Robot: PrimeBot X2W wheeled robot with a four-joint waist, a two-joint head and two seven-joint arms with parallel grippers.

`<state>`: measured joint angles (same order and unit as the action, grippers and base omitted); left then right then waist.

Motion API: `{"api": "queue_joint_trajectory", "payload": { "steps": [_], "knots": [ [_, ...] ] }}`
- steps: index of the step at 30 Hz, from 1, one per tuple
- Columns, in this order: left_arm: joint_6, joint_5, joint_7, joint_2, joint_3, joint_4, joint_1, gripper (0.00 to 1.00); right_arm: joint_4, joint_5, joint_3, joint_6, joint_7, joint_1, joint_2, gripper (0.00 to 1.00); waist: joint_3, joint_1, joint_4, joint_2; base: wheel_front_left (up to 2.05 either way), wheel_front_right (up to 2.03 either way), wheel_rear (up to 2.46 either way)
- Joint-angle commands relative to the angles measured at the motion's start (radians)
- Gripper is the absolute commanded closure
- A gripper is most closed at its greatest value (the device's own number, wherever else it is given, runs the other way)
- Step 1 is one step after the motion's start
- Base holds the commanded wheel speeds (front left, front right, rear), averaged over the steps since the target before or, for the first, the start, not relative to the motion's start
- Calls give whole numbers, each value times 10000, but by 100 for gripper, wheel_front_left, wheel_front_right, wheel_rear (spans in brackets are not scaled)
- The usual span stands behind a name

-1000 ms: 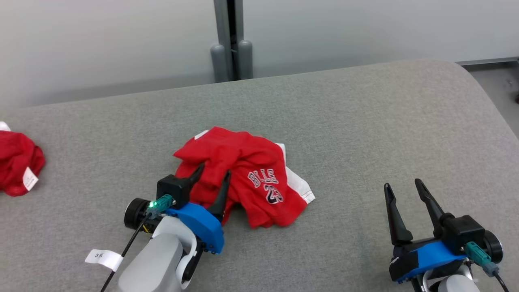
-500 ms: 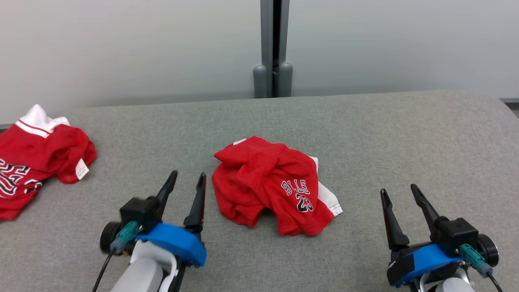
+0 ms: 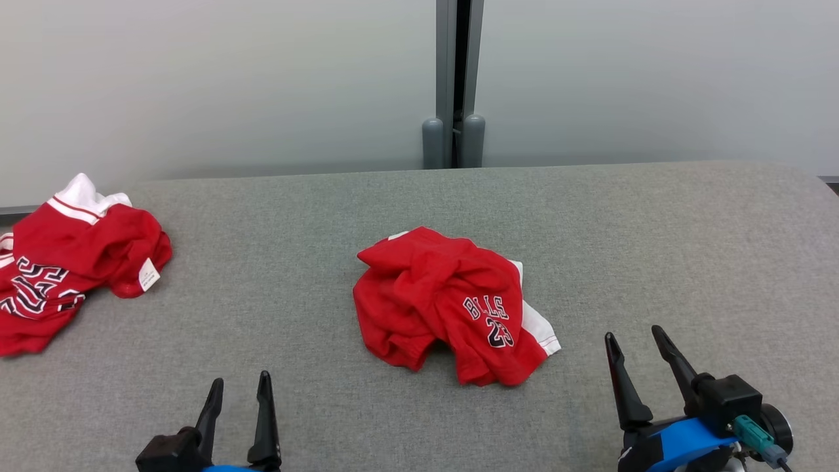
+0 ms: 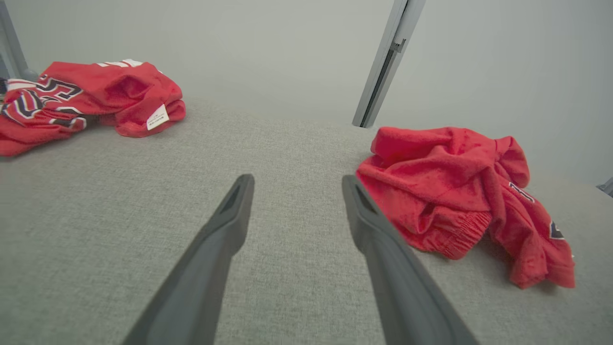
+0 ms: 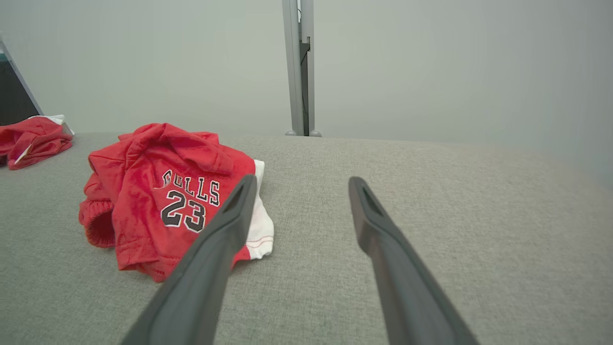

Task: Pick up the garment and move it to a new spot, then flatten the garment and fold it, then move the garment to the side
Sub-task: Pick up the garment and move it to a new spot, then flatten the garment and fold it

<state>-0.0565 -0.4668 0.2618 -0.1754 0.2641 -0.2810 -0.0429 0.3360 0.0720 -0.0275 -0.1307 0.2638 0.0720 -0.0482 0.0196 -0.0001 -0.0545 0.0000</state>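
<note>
A: Both the left gripper (image 3: 240, 378) and right gripper (image 3: 633, 332) gape empty. Where's the red jersey (image 3: 452, 301)?
B: Crumpled straight before the grey post (image 3: 453, 78), ahead of both. Its white-hemmed end trails toward the right gripper, likely the nearer.

Red, white-trimmed garment (image 3: 446, 298) on grey surface (image 3: 655, 229).

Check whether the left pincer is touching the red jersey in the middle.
Apart. The head view shows bare grey surface between the left pincer and the jersey.
</note>
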Motion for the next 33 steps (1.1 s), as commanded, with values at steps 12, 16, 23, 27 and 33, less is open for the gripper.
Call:
{"api": "queue_joint_trajectory", "payload": {
  "steps": [12, 16, 23, 27, 33],
  "knots": [
    [334, 419, 47, 332, -529, 22, -343, 0, 266, 62, -114, -1, 14, -155, -40, 0, -27, 1, -72, 0, 0, 0, 0],
    [434, 536, 47, 377, -603, -64, -288, 0, 286, 80, -142, 1, 14, -100, -40, 0, 7, 1, -73, 0, 0, 0, 0],
    [563, 645, 47, 430, -678, -165, -186, 0, 285, 71, -183, -1, 14, -85, -40, 0, 43, 1, -41, 0, 0, 0, 0],
    [609, 704, 47, 468, -671, -211, -146, 0, 270, 28, -173, 1, 13, -41, -40, 0, 81, 1, 14, 0, 0, 0, 0],
    [628, 788, 48, 524, -661, -142, -29, 0, 383, -439, -111, -1, 13, 480, -41, 0, 316, 1, 257, 0, 0, 0, 0]
  ]
}}
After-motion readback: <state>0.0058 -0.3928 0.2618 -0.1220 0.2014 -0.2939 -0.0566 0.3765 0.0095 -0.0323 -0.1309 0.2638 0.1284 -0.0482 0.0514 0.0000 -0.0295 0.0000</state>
